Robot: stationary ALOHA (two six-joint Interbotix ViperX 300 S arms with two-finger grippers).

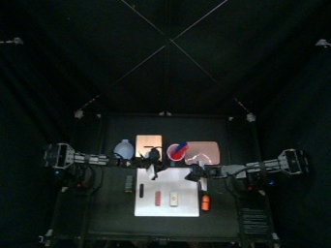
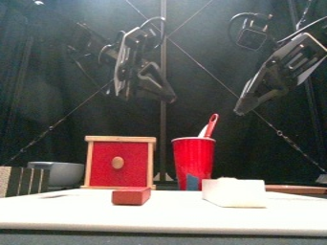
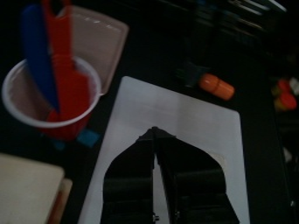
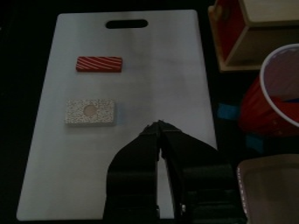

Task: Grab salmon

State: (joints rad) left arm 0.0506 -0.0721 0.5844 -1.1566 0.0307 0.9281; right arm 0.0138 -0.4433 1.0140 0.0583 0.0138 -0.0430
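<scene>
Salmon (image 4: 90, 111) lies flat on the white board (image 4: 152, 52), mid-tabletop. From the top view, the pale speckled piece sits near it at 3 o'clock. Left gripper (image 3: 153, 131) hangs above the board, fingers narrow and empty. Right gripper (image 4: 153, 127) hovers over the board's other end; its fingers are nearly closed.

Likely needed: centre over the salmon, widen fingers past its short width, avoid the pale neighbour, sink to the board, then close.

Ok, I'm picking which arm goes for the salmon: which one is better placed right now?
Probably the right. Its wrist view shows the salmon in plain sight on the white board, just ahead of the right gripper. The left wrist view shows board but no salmon.
</scene>
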